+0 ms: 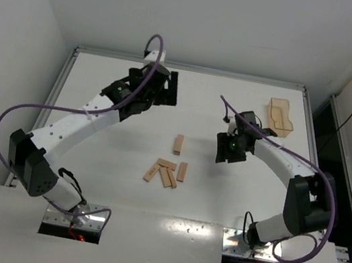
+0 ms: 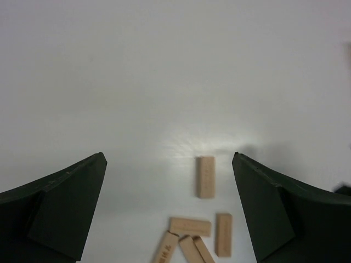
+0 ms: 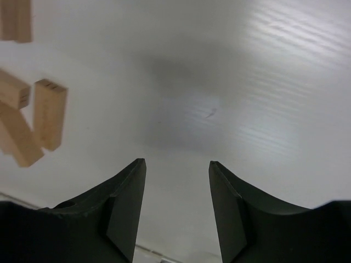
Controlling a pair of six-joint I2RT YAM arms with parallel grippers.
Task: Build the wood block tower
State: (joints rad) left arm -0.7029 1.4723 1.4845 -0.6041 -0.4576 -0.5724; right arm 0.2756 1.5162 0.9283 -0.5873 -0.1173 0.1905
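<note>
over the table's (image 1: 106, 180) far left, my left gripper (image 2: 169, 159) hangs wide open and empty, ready to reach. at centre the wood blocks (image 1: 166, 171) lie loose and flat, seemingly unstacked, so no tower exists. beside them my right gripper (image 3: 176, 164) hovers half open, empty.

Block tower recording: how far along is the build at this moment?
Done: nothing is stacked yet. The wood blocks lie flat and loose on the table, with one lone block apart from the cluster. In hand: nothing; the left gripper and right gripper are both open and empty. Left: all of the stacking, starting with a first pick.
</note>
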